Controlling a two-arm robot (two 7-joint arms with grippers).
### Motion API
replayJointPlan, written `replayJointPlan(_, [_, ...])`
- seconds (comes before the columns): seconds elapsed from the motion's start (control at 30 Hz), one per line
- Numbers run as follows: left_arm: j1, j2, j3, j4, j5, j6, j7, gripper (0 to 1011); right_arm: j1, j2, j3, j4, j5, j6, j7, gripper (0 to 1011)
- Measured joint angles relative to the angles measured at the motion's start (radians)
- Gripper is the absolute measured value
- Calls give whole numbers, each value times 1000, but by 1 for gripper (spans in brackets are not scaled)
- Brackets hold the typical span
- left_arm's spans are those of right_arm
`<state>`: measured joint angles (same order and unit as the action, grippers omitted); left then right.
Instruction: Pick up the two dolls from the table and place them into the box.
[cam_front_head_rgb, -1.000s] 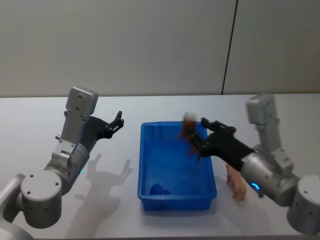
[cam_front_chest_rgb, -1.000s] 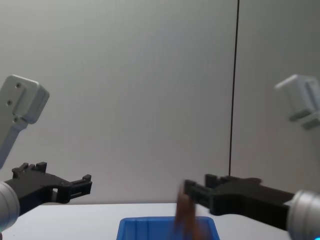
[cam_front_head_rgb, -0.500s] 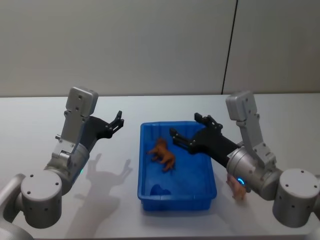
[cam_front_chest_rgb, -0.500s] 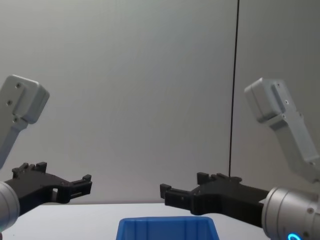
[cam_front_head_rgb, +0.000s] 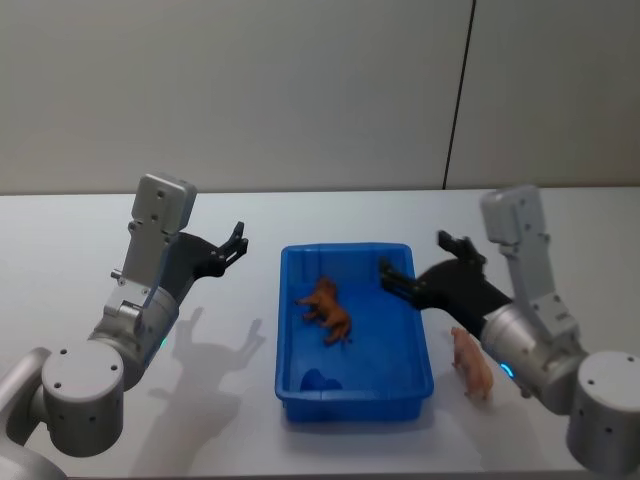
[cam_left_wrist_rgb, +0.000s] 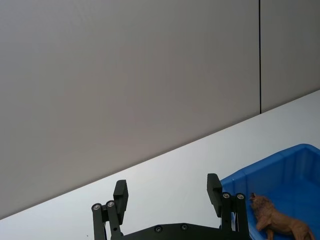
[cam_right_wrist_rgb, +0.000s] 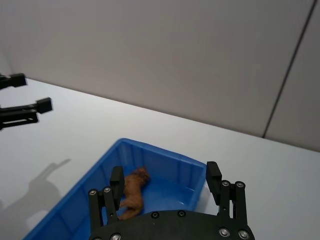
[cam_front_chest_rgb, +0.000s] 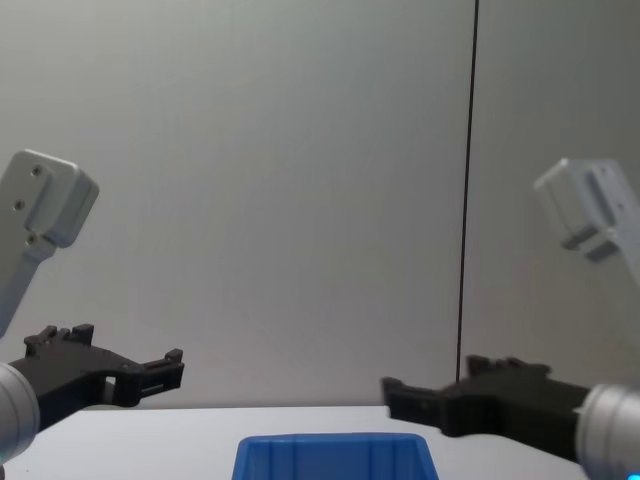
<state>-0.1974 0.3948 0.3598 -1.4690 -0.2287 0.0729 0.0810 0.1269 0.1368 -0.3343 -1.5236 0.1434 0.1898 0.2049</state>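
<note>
The brown doll (cam_front_head_rgb: 327, 308) lies on its side inside the blue box (cam_front_head_rgb: 283, 330), toward the left wall; it also shows in the right wrist view (cam_right_wrist_rgb: 132, 192) and the left wrist view (cam_left_wrist_rgb: 277, 225). A pink pig-like doll (cam_front_head_rgb: 472, 362) stands on the table (cam_front_head_rgb: 80, 230) just right of the box. My right gripper (cam_front_head_rgb: 415, 258) hangs open and empty above the box's far right corner (cam_right_wrist_rgb: 165, 177). My left gripper (cam_front_head_rgb: 238, 240) is held open above the table, left of the box (cam_left_wrist_rgb: 167, 192).
The box's rim (cam_front_chest_rgb: 335, 445) peeks up at the bottom of the chest view, between the left gripper (cam_front_chest_rgb: 150, 372) and the right gripper (cam_front_chest_rgb: 400, 395). A plain wall with one dark vertical seam (cam_front_head_rgb: 458, 100) rises behind the table.
The brown doll left the right gripper and dropped into the box. The right gripper, open, then drew back to the right as far as the box's right rim. The left arm stayed still.
</note>
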Motion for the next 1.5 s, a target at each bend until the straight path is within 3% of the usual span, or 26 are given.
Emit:
replayJointPlan(0.4, [0,0,0,0,0,0,0,1001,-90,51,29,-102,43,145,-155,1000])
replayJointPlan(0.67, [0,0,0,0,0,0,0,1001,-131,71,44,-117,77,215,-210,1001])
replayJointPlan(1.0, [0,0,0,0,0,0,0,1001,-156,83,56,-92,112,246,-218,1000])
replayJointPlan(1.5, [0,0,0,0,0,0,0,1001,-144,78,60,7,120,229,-164,999])
